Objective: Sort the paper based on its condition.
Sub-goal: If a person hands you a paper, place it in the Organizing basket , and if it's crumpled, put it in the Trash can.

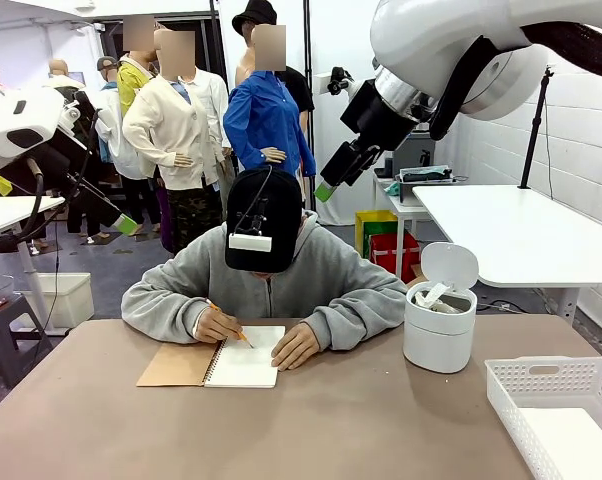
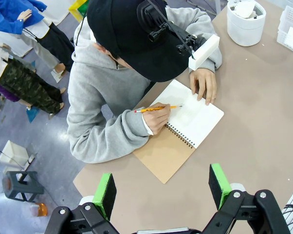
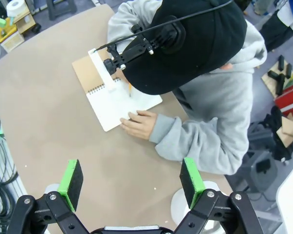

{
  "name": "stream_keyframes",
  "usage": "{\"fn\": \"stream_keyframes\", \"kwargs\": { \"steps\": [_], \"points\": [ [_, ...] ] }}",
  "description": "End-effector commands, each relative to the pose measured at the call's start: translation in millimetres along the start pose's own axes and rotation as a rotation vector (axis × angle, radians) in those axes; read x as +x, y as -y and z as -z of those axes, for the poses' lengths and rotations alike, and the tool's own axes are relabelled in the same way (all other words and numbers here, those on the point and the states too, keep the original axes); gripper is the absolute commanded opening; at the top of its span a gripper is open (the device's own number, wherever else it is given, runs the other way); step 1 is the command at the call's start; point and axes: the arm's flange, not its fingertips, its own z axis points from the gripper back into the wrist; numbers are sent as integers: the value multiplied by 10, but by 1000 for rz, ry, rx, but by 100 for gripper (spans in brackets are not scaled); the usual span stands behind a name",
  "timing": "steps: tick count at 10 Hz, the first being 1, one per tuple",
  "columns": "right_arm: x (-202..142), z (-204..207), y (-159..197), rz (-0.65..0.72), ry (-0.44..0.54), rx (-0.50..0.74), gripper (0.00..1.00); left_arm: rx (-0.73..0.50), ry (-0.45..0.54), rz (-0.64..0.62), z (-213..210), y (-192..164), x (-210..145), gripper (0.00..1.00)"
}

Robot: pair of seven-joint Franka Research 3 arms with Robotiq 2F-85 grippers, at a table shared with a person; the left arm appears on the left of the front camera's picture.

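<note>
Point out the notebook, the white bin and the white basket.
notebook (image 1: 245,364), front view, middle of the open white page
white bin (image 1: 438,343), front view, front wall
white basket (image 1: 541,378), front view, far rim

One notebook (image 1: 243,362), one pencil (image 2: 155,109), one white bin (image 1: 439,332), one basket (image 1: 541,400), two robot hands (image 2: 161,187).

wall: white brick (image 1: 581,130) | floor: grey (image 1: 111,275) | furniture: white side table (image 1: 521,225), black stool (image 2: 21,184)
</note>
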Motion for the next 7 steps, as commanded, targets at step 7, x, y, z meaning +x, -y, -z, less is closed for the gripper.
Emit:
{"fn": "stream_keyframes", "kwargs": {
  "steps": [7],
  "points": [
    [-2,1,3,-7,0,0,100,0,1,-2,-2,-11,-5,100]
  ]
}}
